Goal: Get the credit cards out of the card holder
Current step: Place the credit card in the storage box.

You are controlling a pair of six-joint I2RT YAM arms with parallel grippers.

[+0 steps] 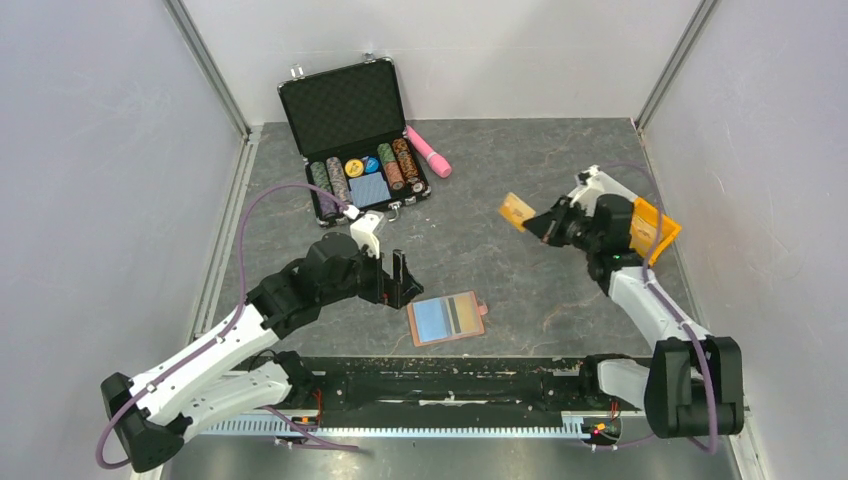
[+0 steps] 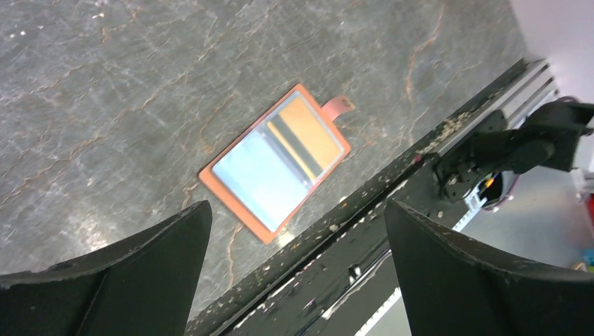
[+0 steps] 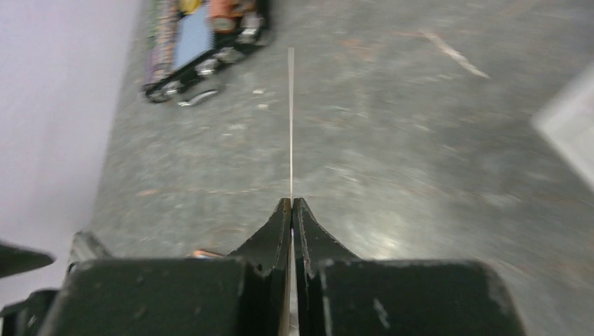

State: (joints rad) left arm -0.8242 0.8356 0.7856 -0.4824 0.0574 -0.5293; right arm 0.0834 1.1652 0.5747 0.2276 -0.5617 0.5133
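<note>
Holds the left claw [image 1: 403,278] spread wide and empty, well above the table [image 1: 520,290], just left of the card holder [image 1: 447,318] and not touching it. Shows the card holder lying flat and open near the front edge, with a light blue pocket on its left half, a dark card [image 2: 284,136] and a tan-orange card [image 2: 316,129] tucked in its right half, and the tab pointing right. Pinches one orange-yellow card [image 1: 515,210] by its end in the tightly shut right claw [image 1: 535,222], lifted clear of the table, well apart from the card holder. At the back, an open chip case [image 1: 352,130].
</note>
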